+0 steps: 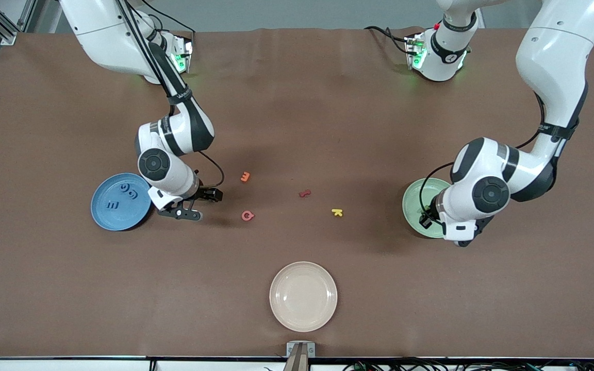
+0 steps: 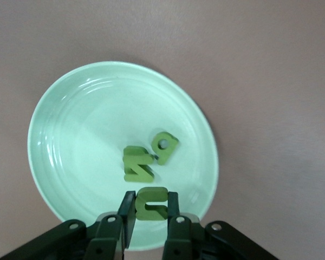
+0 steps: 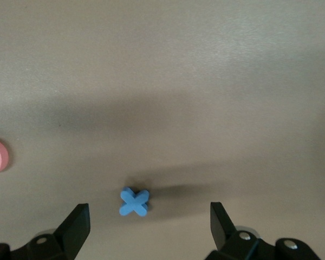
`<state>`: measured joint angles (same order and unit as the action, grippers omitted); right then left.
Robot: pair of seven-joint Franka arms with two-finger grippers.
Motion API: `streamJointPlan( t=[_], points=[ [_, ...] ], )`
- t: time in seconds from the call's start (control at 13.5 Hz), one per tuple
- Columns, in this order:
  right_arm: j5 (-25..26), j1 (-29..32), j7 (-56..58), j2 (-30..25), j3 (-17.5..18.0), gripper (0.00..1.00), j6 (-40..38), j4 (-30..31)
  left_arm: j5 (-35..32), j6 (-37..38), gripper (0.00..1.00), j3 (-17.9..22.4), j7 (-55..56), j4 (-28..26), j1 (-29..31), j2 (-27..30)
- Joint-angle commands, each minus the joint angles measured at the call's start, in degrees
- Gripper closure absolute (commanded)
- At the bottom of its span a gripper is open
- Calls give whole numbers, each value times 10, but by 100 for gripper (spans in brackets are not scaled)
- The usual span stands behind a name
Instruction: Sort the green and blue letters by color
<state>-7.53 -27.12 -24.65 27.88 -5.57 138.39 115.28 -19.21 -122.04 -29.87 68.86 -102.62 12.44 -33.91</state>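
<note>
Sorting was nearly done: left gripper (image 2: 146, 208) held a green letter (image 2: 151, 203) over the green plate (image 2: 54, 108), right gripper (image 3: 146, 227) gaped over the blue X (image 3: 134, 201).

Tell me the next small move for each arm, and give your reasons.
Probably the left gripper should open: it grips a green letter over the green plate, where two green letters already lie. The right gripper, open over the table, likely should lower around the blue X lying between its fingers, which belongs on the blue plate.
</note>
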Motion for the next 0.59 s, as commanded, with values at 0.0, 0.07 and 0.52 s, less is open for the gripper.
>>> streamJointPlan(
  t=[0.0,0.07,0.52],
  points=[
    [-6,-11,-10,9,-4,6,21,2,-24,-43,99,-6,0,-47,22,18],
    [-8,-13,-10,11,-3,8,21,2,-25,-43,98,-6,0,-47,21,17],
    [-30,-23,-9,23,-4,41,23,0,-26,-48,82,-6,0,-47,23,9]
  ],
)
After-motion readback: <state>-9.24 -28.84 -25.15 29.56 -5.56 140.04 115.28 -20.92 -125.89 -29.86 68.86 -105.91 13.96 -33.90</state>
